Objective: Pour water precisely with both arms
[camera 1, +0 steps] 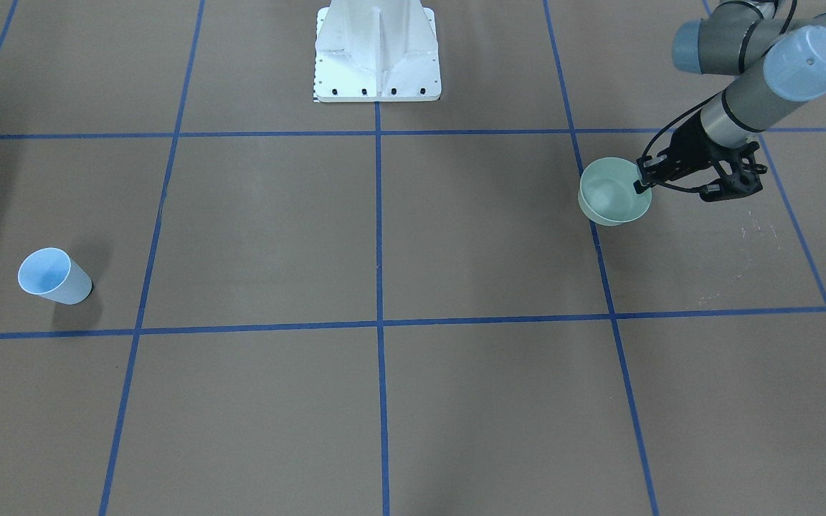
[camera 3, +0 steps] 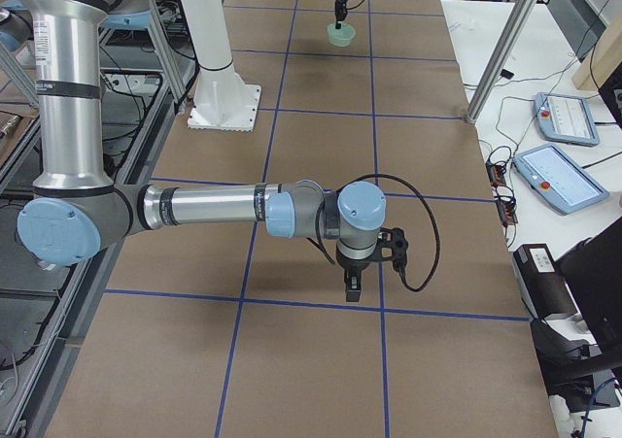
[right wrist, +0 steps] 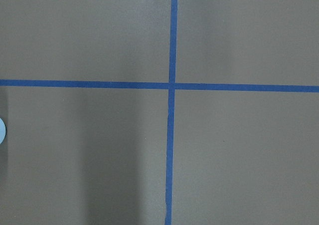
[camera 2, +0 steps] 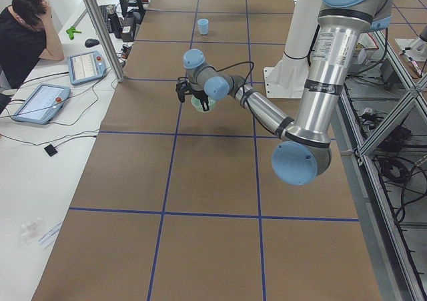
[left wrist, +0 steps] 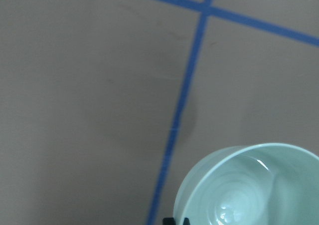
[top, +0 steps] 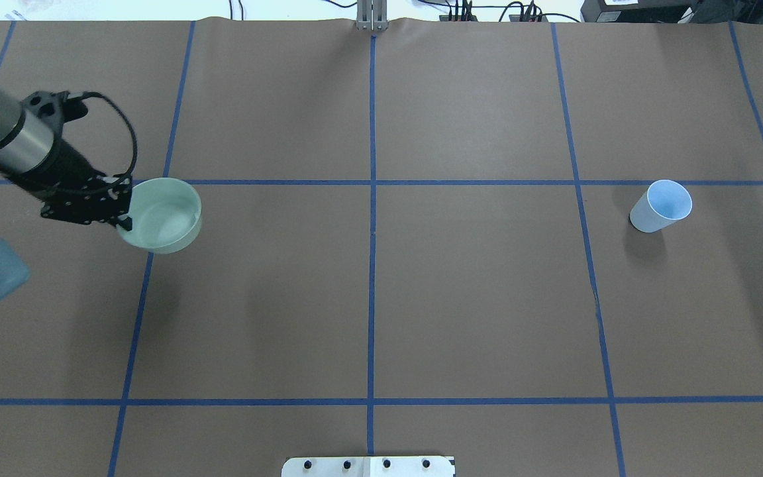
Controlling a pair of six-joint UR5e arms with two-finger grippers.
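My left gripper has the pale green bowl by the edge nearest my arm. The wrist view looks straight down into it, where a few glints and a faint ripple at the bottom are all I can make out of the water. I judge the task to be at an early stage: one vessel is in hand, nothing is tipped, no stream shows anywhere, and the bowl sits level. From the soft shadow thrown on the brown table beside it, I take the bowl to hang well above the surface. The pale blue cup stands upright by itself well apart, on the far side of the table toward my right, with nothing touching it. I cannot tell whether it has any water in it. What is left, as I read it, is to get the second vessel in hand, bring the two together, and then do the pour itself. As for my left fingers, they are drawn in narrow and pinch the bowl's rim, one inside the wall and one outside, and they touch nothing else. My right gripper shows only in the side view. It points down over bare table with nothing in it that I can see, and I cannot tell from there how far apart its fingers are.
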